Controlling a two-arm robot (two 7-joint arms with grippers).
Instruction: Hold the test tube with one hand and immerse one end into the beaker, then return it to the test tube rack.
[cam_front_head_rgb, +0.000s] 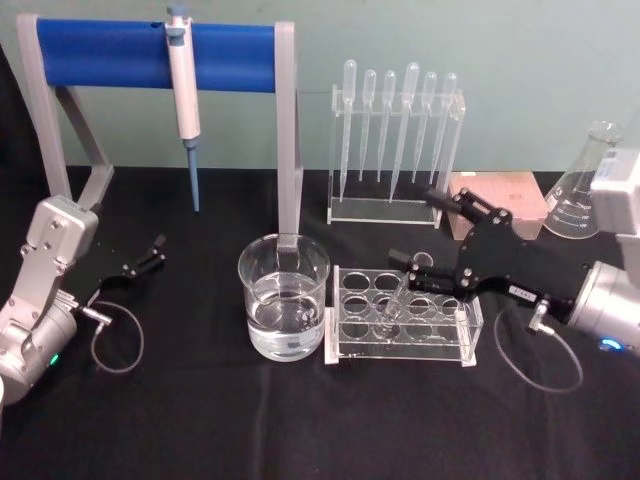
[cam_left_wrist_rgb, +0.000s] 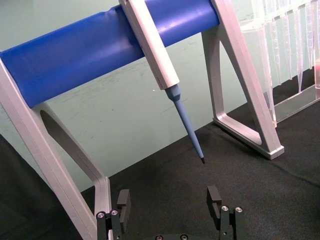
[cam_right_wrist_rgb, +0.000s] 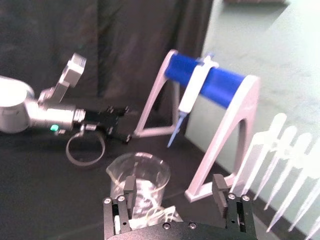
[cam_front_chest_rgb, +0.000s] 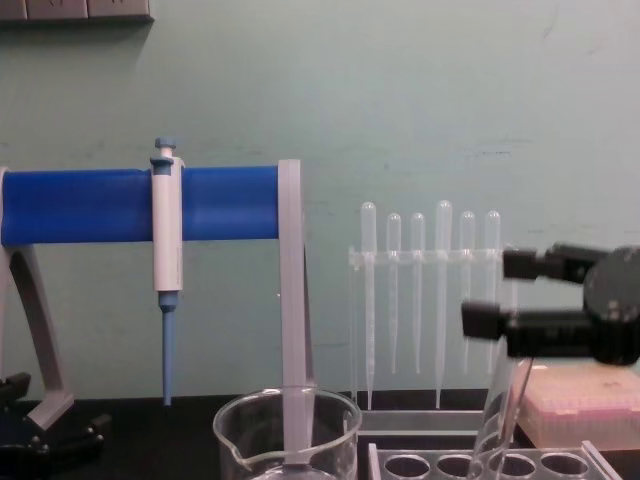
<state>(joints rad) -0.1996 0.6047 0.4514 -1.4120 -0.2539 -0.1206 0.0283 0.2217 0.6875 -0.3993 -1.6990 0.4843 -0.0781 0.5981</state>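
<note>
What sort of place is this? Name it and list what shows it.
Most likely a laboratory bench set up for robot practice. The signs: a micropipette hanging on a blue stand, a rack of pipettes, and a beaker of clear liquid beside a tube rack.

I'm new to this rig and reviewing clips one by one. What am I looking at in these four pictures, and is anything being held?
This is a two-armed robot at a black table. One picture looks down from its head, one looks across from its chest, and two come from cameras on its wrists.

On the table stand a beaker with clear liquid, a clear tube rack holding the test tube, a pipette stand, a micropipette on a blue bar, and a flask.

The right gripper is open over the rack, near the tube's top, holding nothing. The left gripper rests open at the left side.
</note>
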